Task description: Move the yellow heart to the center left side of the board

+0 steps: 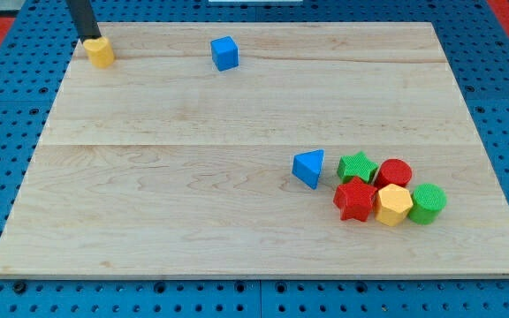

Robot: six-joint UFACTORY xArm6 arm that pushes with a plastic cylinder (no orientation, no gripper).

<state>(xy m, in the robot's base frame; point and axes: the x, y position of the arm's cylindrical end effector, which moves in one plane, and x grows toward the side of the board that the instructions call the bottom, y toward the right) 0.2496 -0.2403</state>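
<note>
The yellow heart [99, 51] lies at the board's top left corner. My tip [88, 39] comes down from the view's top and touches the heart's upper left side. A blue cube [224, 53] sits to the heart's right, near the top edge. The rod above the tip runs out of the view's top.
A cluster sits at the lower right: a blue triangle [308, 167], a green star [357, 167], a red cylinder [394, 172], a red star [355, 200], a yellow hexagon [394, 205] and a green cylinder [428, 203]. The wooden board [193, 203] lies on a blue pegboard.
</note>
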